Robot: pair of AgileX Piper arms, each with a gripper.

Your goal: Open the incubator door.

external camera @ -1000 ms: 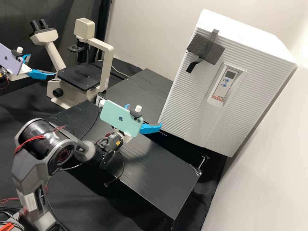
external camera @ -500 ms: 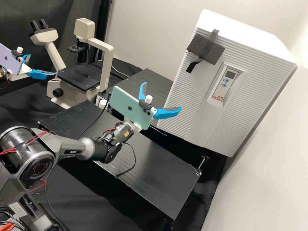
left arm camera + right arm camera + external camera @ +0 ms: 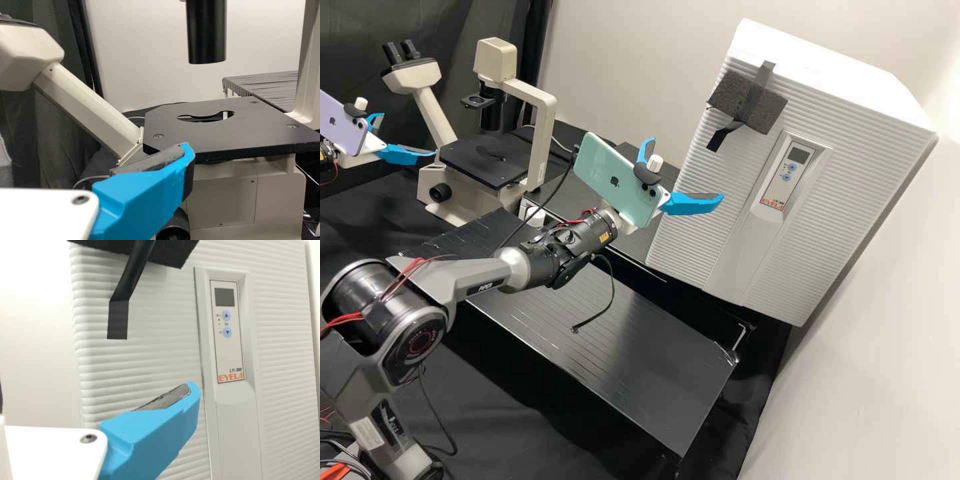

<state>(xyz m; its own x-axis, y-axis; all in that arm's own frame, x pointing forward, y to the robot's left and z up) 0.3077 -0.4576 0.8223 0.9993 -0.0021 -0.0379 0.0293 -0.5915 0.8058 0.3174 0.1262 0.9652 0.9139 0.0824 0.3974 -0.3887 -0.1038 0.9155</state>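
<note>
We see the white incubator (image 3: 847, 83) just ahead of the right gripper (image 3: 685, 168), its ribbed door (image 3: 713, 190) closed and facing the arms. In the high view, the door's long axis slants from upper right to lower left. The microscope (image 3: 545, 143) stands well apart from the incubator, near the left gripper (image 3: 408, 135). Both grippers have their fingers spread; we cannot tell whether the right one touches the door. Dark foam (image 3: 728, 93) is taped near the door's upper corner.
</note>
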